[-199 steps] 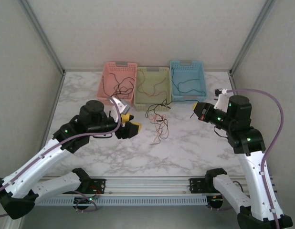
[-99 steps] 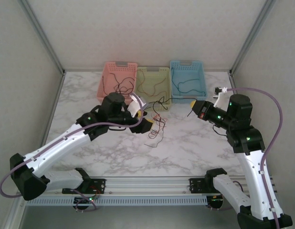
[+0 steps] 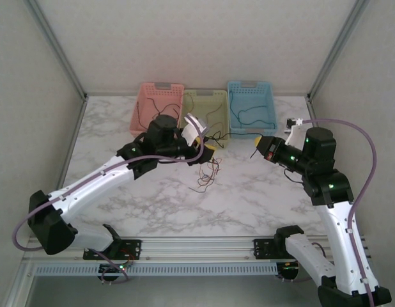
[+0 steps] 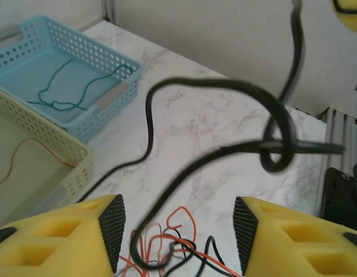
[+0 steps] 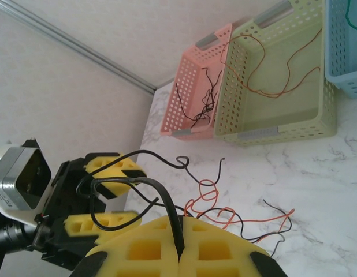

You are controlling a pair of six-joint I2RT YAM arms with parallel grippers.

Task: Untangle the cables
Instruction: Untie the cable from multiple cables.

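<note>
A tangle of thin black and red-orange cables (image 3: 209, 174) lies on the marble in front of the baskets. My right gripper (image 3: 259, 141) is shut on one end of a black cable (image 5: 168, 203), which arcs away to the left. My left gripper (image 3: 208, 149) hovers above the tangle, open. That black cable (image 4: 213, 82) loops in the air between and ahead of its yellow fingers (image 4: 57, 239) without being clamped. Below the gap lie red-orange cables (image 4: 181, 208). In the right wrist view the left gripper (image 5: 103, 193) sits just beyond the right gripper (image 5: 179, 254).
Three baskets stand in a row at the back: pink (image 3: 160, 89) with dark cables, pale green (image 3: 204, 94) with an orange-brown cable, blue (image 3: 252, 85) with a teal cable. Grey walls close in both sides.
My left arm has swung right and forward, from left of the tangle to directly over it, and its jaws have narrowed. The right gripper has stayed shut on the black cable.
</note>
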